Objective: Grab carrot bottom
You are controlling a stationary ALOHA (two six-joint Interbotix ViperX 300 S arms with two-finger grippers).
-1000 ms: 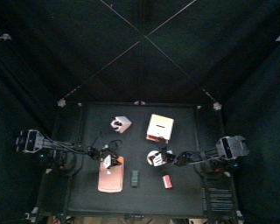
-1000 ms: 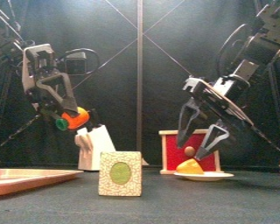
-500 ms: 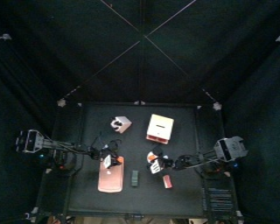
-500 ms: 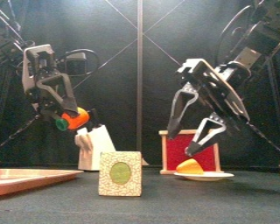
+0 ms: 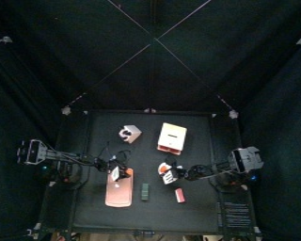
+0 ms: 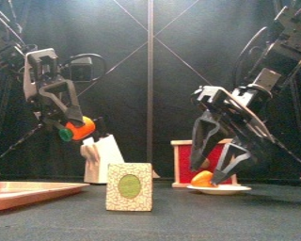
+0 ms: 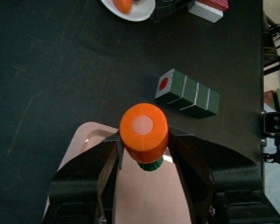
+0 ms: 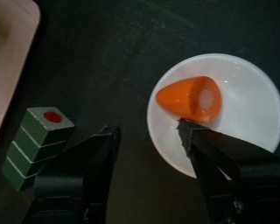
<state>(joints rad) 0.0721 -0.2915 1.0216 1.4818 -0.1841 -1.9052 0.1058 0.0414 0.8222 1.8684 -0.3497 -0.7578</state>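
Observation:
The carrot bottom point(image 8: 189, 98) is a small orange cone lying on a white plate point(image 8: 241, 131). It also shows low in the front view as the carrot bottom point(image 6: 203, 177) on the plate point(image 6: 221, 188). My right gripper point(image 8: 147, 129) hangs open just above the plate, its jaws astride the plate's near side and holding nothing. In the front view the right gripper point(image 6: 224, 158) stands low over the plate. My left gripper point(image 7: 143, 147) is shut on a separate orange carrot piece with a green end point(image 7: 143, 129), held up over the pink tray point(image 7: 94, 140).
A green box with a red dot point(image 8: 31, 144) stands beside the plate, and at the table's front in the front view point(image 6: 131, 186). The pink tray point(image 6: 27, 192) lies front left. An orange-and-white box point(image 5: 175, 137) and a white block point(image 5: 128, 133) stand behind. A small red block point(image 5: 181, 195) lies at the front.
My right gripper swung left and tilted, then came down closer over the plate and the carrot bottom, staying open. The left arm has not moved.

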